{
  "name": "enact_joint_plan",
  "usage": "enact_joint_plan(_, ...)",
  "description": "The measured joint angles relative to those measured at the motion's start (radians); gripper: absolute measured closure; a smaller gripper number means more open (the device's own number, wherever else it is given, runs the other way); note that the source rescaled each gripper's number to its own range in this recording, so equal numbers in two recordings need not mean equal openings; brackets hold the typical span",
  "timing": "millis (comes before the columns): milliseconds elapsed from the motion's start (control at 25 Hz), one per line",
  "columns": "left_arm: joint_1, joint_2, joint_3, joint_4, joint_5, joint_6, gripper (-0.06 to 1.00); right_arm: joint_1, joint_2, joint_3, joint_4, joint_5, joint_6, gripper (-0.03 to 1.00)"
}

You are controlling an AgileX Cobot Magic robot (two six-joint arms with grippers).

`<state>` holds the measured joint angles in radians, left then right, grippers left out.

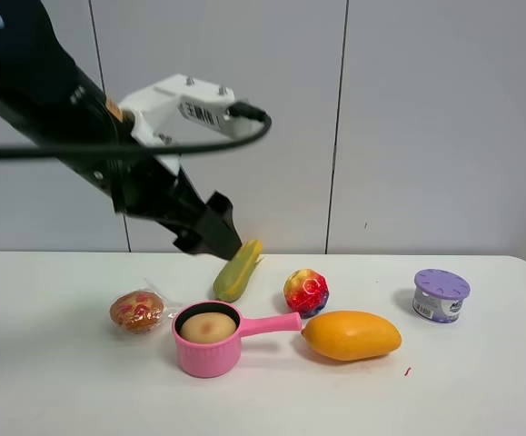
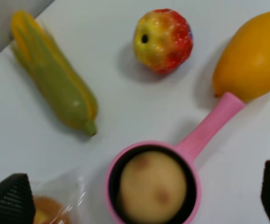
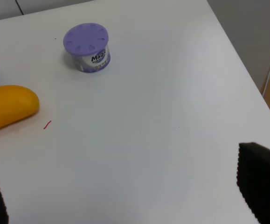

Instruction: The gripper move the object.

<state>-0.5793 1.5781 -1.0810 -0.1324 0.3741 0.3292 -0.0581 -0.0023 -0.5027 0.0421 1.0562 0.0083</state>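
The tan potato [image 1: 208, 327] with reddish blotches lies inside a small pink saucepan [image 1: 199, 360] at the front middle of the table. In the left wrist view the potato [image 2: 152, 186] fills the pan [image 2: 209, 126]. My left gripper [image 1: 215, 232] hangs in the air above and behind the pan, open and empty; its black fingertips [image 2: 9, 201] stand wide apart either side of the pan. My right gripper [image 3: 128, 193] is out of the high view; in its wrist view it is open over bare table.
A green-yellow corn cob [image 1: 237, 270], a red-yellow speckled ball [image 1: 306, 292], an orange mango [image 1: 351, 335] and a purple-lidded can [image 1: 441, 295] lie on the white table. A wrapped pastry [image 1: 137, 311] sits left of the pan. The table's right edge shows in the right wrist view.
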Motion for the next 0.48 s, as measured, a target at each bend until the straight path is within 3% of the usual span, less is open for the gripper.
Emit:
enact_joint_plan(80, 0.036, -0.017, -0.063, 0.041, 0.128, -0.025, -0.05, 0.0, 0.0, 0.0, 0.0, 0.0, 0.0, -0.03)
enact_joint_plan(240, 0.124, -0.02, -0.171, 0.2, 0.32, -0.076, -0.05, 0.0, 0.0, 0.0, 0.0, 0.0, 0.0, -0.03)
enact_joint_plan(360, 0.224, -0.027, -0.219, 0.275, 0.363, -0.081, -0.05, 0.0, 0.0, 0.0, 0.0, 0.0, 0.0, -0.03)
enact_joint_plan(480, 0.337, -0.046, -0.231, 0.287, 0.354, -0.083, -0.05, 0.0, 0.0, 0.0, 0.0, 0.0, 0.0, -0.03)
